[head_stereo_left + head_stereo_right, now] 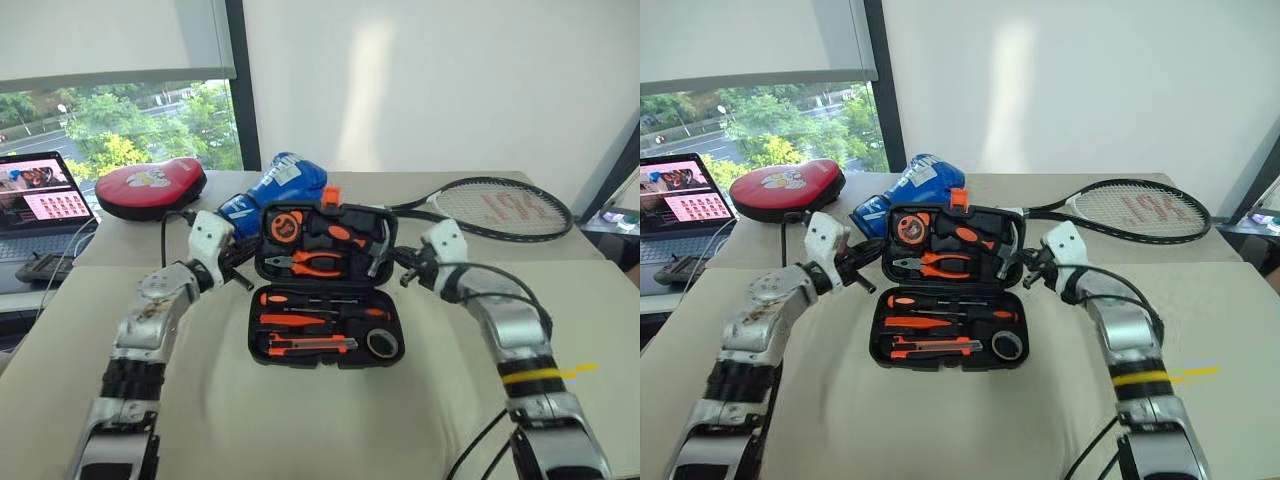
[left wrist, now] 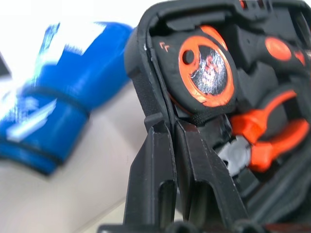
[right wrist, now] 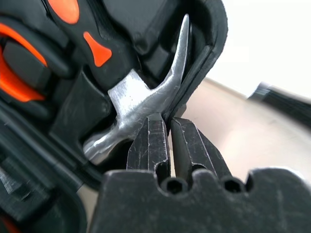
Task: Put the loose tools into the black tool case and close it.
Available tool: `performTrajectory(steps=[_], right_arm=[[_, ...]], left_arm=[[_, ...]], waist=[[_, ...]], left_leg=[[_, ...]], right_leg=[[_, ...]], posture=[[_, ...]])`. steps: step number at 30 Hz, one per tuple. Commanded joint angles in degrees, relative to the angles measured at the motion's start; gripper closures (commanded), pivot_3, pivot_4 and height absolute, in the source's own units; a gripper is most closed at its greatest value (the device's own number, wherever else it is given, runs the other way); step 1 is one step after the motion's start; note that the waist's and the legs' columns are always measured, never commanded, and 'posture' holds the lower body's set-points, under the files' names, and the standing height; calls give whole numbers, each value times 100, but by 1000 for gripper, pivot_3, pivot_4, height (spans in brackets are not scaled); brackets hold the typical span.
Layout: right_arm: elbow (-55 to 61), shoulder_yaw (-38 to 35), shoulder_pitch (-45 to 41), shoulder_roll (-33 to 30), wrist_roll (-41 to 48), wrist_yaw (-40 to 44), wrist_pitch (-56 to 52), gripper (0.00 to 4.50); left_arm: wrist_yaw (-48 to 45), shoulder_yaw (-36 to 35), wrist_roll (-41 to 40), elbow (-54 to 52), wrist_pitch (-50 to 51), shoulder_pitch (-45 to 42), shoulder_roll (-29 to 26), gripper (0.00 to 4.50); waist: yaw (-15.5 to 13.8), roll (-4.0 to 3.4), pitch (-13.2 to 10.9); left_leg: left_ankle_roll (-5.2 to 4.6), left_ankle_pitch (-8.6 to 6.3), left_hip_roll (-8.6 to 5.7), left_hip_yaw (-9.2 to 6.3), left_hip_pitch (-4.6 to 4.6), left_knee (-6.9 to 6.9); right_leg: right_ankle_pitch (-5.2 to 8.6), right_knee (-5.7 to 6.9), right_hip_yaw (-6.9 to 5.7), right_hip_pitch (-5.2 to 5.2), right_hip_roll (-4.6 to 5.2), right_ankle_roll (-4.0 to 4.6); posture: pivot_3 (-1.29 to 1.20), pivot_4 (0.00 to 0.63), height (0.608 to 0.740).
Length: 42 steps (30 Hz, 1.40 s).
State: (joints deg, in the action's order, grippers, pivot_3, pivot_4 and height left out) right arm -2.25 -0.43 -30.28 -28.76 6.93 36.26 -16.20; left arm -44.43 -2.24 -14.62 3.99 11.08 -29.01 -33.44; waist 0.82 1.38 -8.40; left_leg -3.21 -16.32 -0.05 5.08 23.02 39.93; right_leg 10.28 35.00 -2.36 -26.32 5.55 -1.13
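Open tool case (image 1: 325,300) at frame centre, its lid (image 1: 327,243) raised and tools seated in its slots. Left gripper (image 1: 243,268) pinches the lid's left rim with fingers (image 2: 154,170) nearly closed; right gripper (image 1: 402,270) likewise clamps the right rim beside a hammer (image 3: 146,99).

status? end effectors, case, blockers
Both end effectors, left and right, shut on the raised lid's side edges. Black tool case open, tools slotted. Nothing blocking.
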Motion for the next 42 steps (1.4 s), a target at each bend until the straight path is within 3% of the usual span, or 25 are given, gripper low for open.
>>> performTrajectory(steps=[1, 6, 7, 9, 14, 17, 19, 20, 23, 27, 29, 34, 37, 42], right_arm=[[1712, 40, 494, -243, 154, 234, 61, 4500], [2616, 59, 1532, -1016, -190, 524, 219, 4500], [2742, -2, 1663, -1053, -135, 519, 164, 3866], [3007, -149, 1988, -1215, 78, 692, 15, 3460], [3762, -865, 3031, -1852, 669, 1225, -871, 1701], [4098, -1702, 3881, -2266, 1235, 1800, -1410, 1667], [4289, -2207, 4232, -2396, 1703, 2060, -1768, 1667], [4421, -2358, 4265, -2396, 2008, 2072, -1981, 1948], [4905, -2422, 4266, -2354, 3043, 2005, -2642, 2775], [5285, -1255, 3880, -2036, 3477, 1400, -3130, 4162], [5286, -664, 3669, -1946, 3477, 1176, -3368, 4500], [4481, 383, 2853, -1700, 2605, 436, -3438, 4500], [3453, 887, 1936, -1562, 1672, -207, -3401, 4500], [2648, 1119, 1101, -1243, 1245, -602, -3590, 4500]], left_arm=[[-964, 385, 187, -789, -921, 590, -482, 4491], [-1202, 210, 213, -756, -1236, 1395, -927, 4491], [-1240, 206, 171, -773, -1201, 1458, -960, 4500], [-1271, 78, -53, -893, -1049, 1616, -971, 4500], [-1635, -664, -1436, -1367, 937, 2469, -1507, 2721], [-1840, -1241, -2251, -1279, 2085, 2757, -1881, 1645], [-1823, -1455, -2579, -1286, 2513, 2649, -1962, 1645], [-1758, -1502, -2831, -1395, 2776, 2468, -1954, 1630], [-1614, -1381, -3368, -1712, 3381, 1849, -1850, 2416], [-1732, -486, -3058, -1944, 3269, 1192, -1497, 3880], [-1692, -50, -2724, -1751, 3050, 846, -1211, 4456], [-1711, 750, -1969, -1128, 2683, 278, -704, 4456], [-1613, 1637, -901, -559, 2226, 273, -640, 4456], [-1198, 1724, -691, -378, 2425, 214, -226, 4456]], waist=[[-5, -1, 0], [-14, -5, 2], [-8, -5, 2], [-4, -4, 1], [-7, 2, -6], [-24, 7, -10], [-94, 9, -11], [-122, 9, -12], [-200, 15, -15], [-214, 26, -13], [-209, 25, -12], [-164, 37, -13], [-138, 39, -9], [-148, 42, 4]], left_leg=[[-1, 0, 1, 0, 4, -1], [-14, -6, 5, 13, -31, 4], [-25, -13, 3, 20, -38, 9], [-39, -22, 8, 25, -61, 14], [-81, -48, 29, 24, -123, 9], [-67, -43, 43, 17, -105, 17], [-69, -44, 44, 9, -105, 25], [-69, -45, 45, 5, -109, 28], [-71, -46, 47, 2, -113, 42], [-67, -44, 52, 1, -124, 44], [-66, -44, 47, 7, -122, 41], [-56, -36, 39, 7, -99, 48], [-63, -39, 29, 8, -106, 48], [-81, -39, 26, 11, -123, 53]], right_leg=[[0, -7, -1, -1, -1, 0], [4, -7, 9, 30, 3, -1], [5, -9, 13, 31, 9, 0], [5, -4, 15, 53, 7, 0], [16, -4, 14, 115, 1, 6], [16, -2, 10, 104, -13, 8], [18, -3, 4, 109, -15, 9], [20, -5, 3, 116, -16, 9], [43, -5, 5, 124, -11, -20], [19, -3, 8, 134, -14, 21], [18, -1, 15, 130, -14, 30], [20, -2, 11, 117, -28, 35], [21, -5, 13, 120, -23, 35], [36, 1, 21, 136, -13, 72]], posture=[[0, 150, 740], [0, 150, 740], [0, 150, 740], [0, 150, 740], [0, 150, 740], [0, 150, 740], [0, 150, 740], [0, 150, 740], [0, 150, 740], [0, 150, 740], [0, 150, 740], [0, 150, 740], [0, 150, 740], [0, 150, 740]])
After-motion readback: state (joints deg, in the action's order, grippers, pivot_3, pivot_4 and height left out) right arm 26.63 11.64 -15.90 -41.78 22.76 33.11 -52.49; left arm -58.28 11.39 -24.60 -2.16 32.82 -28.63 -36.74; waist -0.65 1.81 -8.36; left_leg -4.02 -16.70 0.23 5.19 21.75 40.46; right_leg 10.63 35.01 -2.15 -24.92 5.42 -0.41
